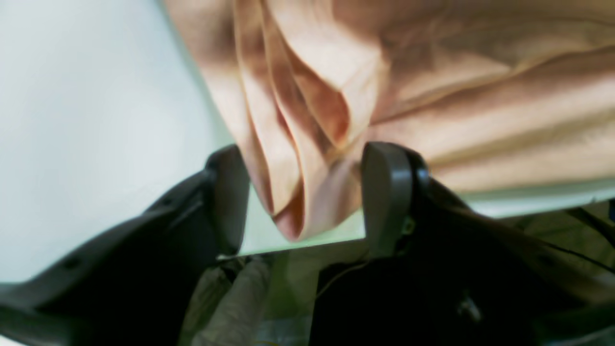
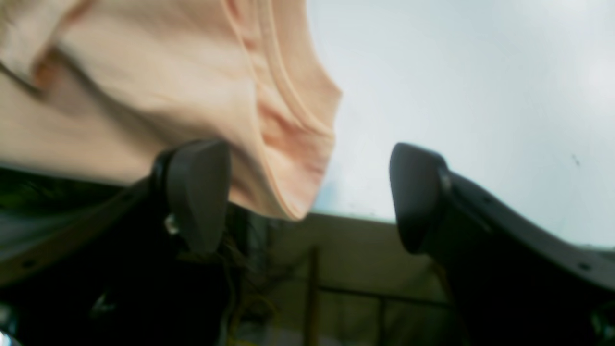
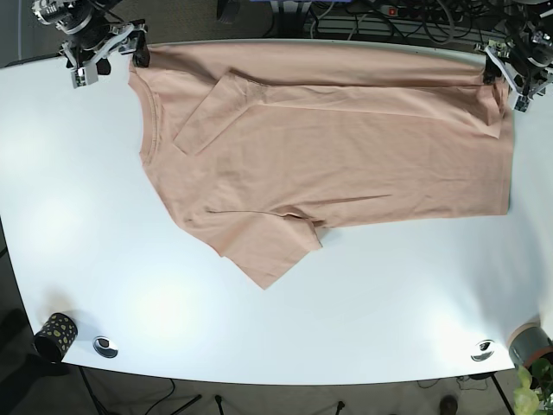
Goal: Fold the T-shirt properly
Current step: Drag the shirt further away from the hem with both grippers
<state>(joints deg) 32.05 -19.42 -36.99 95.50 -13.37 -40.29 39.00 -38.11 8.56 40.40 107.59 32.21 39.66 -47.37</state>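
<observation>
the shirt (image 3: 346, 156) is a peach-pink t-shirt lying across the upper half of the base view, spread sideways with its neck to the left and its hem to the right. the far long side has been folded inward, leaving a straight fold line near the top of the frame, and the far sleeve (image 3: 212, 112) lies flipped onto the body at upper left. the near sleeve (image 3: 272, 246) sticks out toward lower centre, flat. the collar (image 3: 149, 121) runs along the left edge. the hem (image 3: 504, 147) falls at the far right. the cloth is mostly smooth, with bunched pleats at the hem corner in the left wrist view (image 1: 307, 144).
</observation>
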